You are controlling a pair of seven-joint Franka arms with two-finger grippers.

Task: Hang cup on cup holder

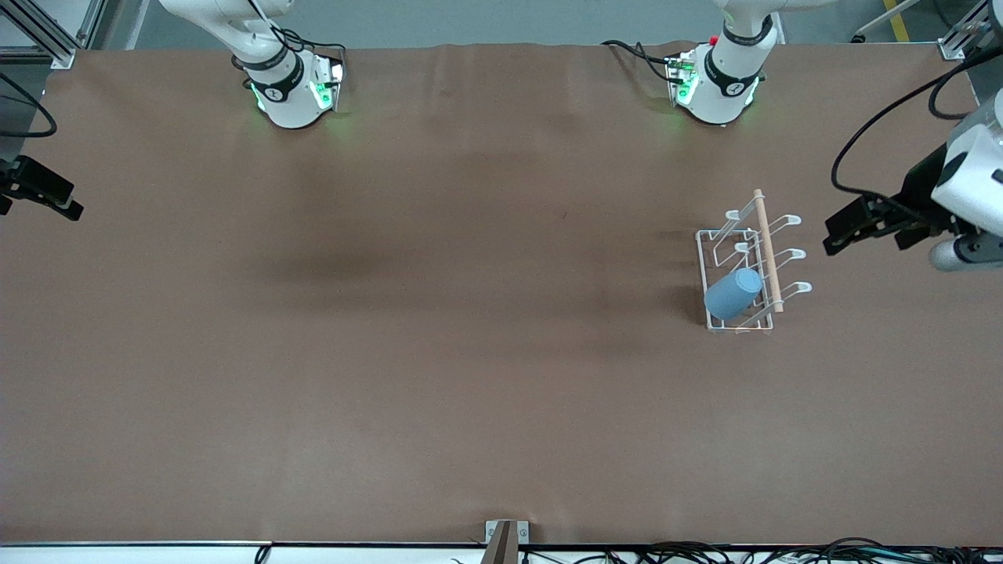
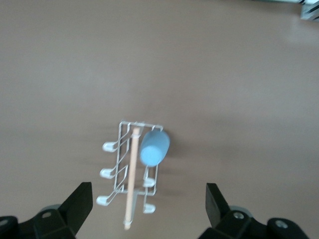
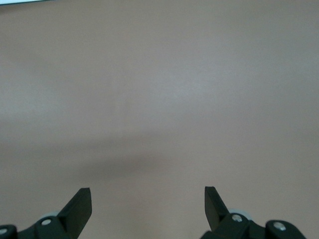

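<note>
Blue cup [image 1: 733,294] hangs on your cup holder [image 1: 745,265].
Left gripper [image 1: 832,235] and right gripper [image 3: 148,201]: jaws open, empty, cup apart from both.

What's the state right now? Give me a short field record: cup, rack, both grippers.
cup: hung tilted on a prong of the rack, at the end nearest the front camera
rack: on the table, toward the left arm's end
left gripper: open, empty, in the air beside the rack
right gripper: open, empty, over bare table

cup [image 1: 733,294] hung on cup holder [image 1: 744,266], holder on table [image 1: 439,329] toward the left arm's end
</note>
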